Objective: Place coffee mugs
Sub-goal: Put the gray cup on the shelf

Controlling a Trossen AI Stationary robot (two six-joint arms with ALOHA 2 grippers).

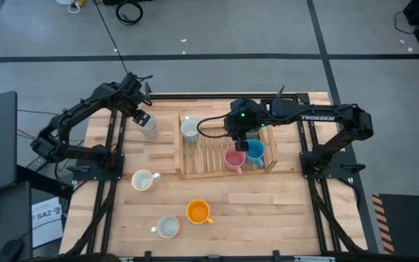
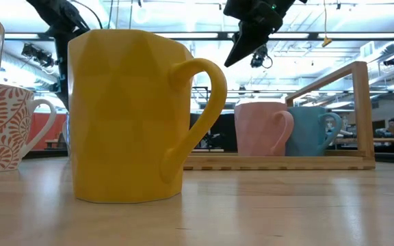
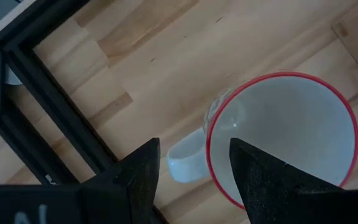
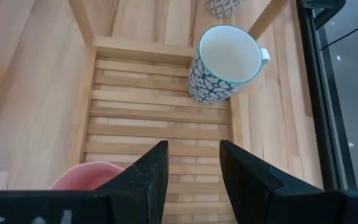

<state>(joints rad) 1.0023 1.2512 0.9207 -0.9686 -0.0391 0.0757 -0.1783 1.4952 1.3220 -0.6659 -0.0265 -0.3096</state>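
My left gripper (image 1: 142, 116) (image 3: 194, 144) hangs open over a red-rimmed whitish mug (image 1: 149, 126) (image 3: 284, 137) that stands on the table left of the wooden tray (image 1: 268, 166). One finger is over the mug's inside, the other outside beside its handle (image 3: 184, 158). My right gripper (image 1: 243, 140) (image 4: 191, 144) is open above the tray's slats, next to the pink mug (image 1: 233, 159) (image 4: 86, 174) and the blue mug (image 1: 254, 153). A blue-patterned whitish mug (image 1: 190, 129) (image 4: 225, 62) stands in the tray's far left corner. Cream (image 1: 143, 180), orange (image 1: 198, 212) (image 2: 128, 116) and whitish-grey (image 1: 167, 227) mugs stand on the near table.
The tray's raised wooden frame (image 4: 82, 25) rings the slats, and bare slats (image 4: 154, 124) lie between the patterned mug and the pink one. The black arm frames (image 1: 111, 145) (image 1: 308, 145) run along both table sides. A red-patterned mug (image 2: 5, 130) shows in the low view's left.
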